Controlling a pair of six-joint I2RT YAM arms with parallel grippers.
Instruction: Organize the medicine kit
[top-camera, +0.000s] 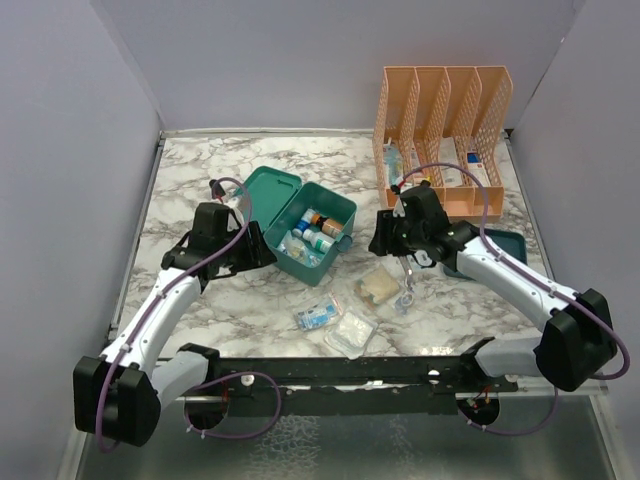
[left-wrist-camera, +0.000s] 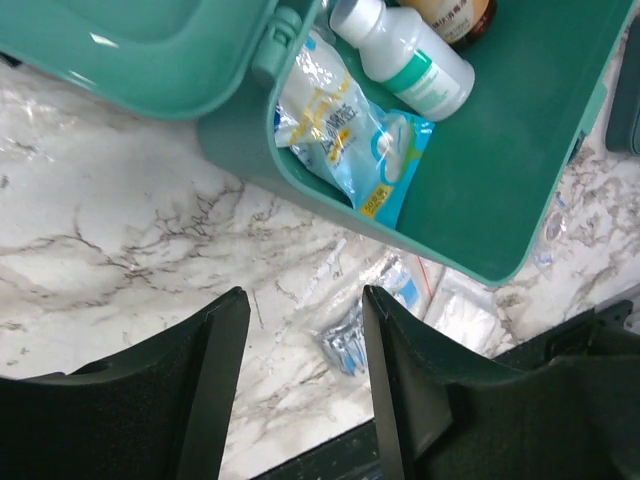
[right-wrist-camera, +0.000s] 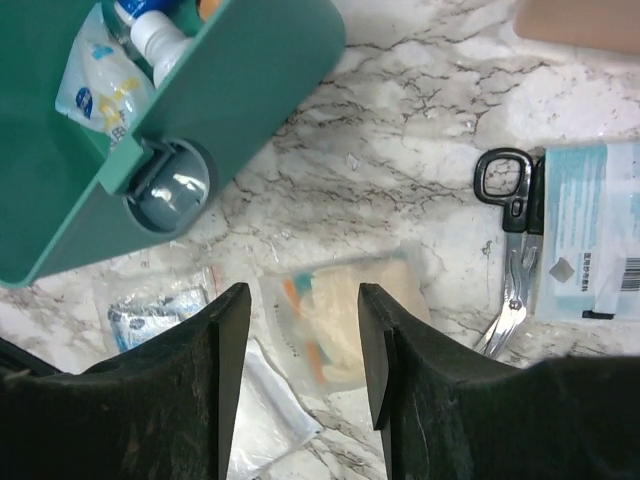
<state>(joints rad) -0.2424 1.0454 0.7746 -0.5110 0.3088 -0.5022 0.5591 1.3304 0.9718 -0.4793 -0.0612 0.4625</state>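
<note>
Medicine kit (top-camera: 271, 192) sits mid marble table (top-camera: 190, 180), lid open, bottles (left-wrist-camera: 415, 62) and sachets (left-wrist-camera: 335, 125) inside. Left gripper (left-wrist-camera: 302, 320) and right gripper (right-wrist-camera: 298, 310) both half-open, empty; right hangs over a clear pouch (right-wrist-camera: 345, 322). Kit judged rigid, light, slick plastic: pinch 1 side wall.

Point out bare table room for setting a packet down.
Bare table: the back-left corner, left of the medicine kit lid; also the strip behind the kit, up to the orange organizer. Crowded: right in front of the kit, where packets and scissors lie.
</note>
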